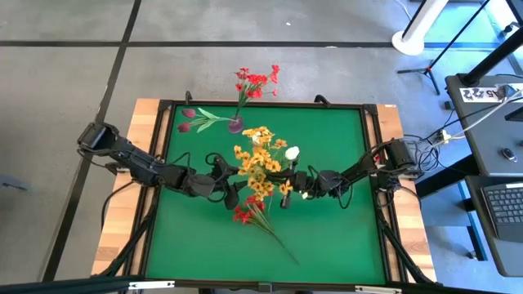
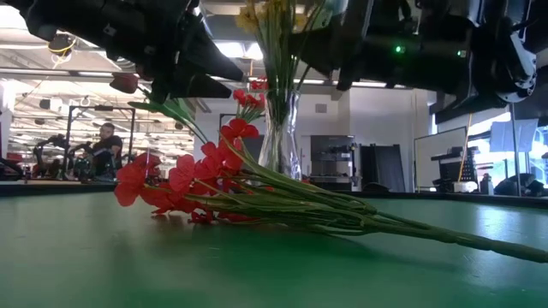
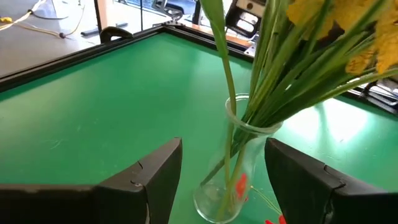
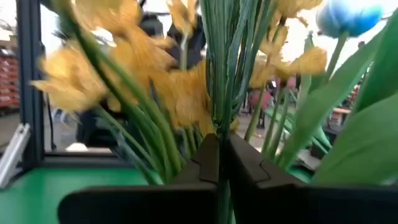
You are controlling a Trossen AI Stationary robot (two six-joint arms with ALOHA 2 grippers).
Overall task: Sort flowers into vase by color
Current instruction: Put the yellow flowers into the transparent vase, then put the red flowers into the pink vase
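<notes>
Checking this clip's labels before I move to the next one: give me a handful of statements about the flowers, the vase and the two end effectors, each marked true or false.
1. The right end effector is shut on stems of the yellow flowers. True.
2. The left end effector is clamped shut. False: its fingers stand open on either side of the glass vase.
3. A red flower bunch lies flat on the green table. True.
4. The glass vase lies tipped over. False: it stands upright with green stems in it.
5. All red flowers are on the table. False: a red spray reaches past the far edge.
</notes>
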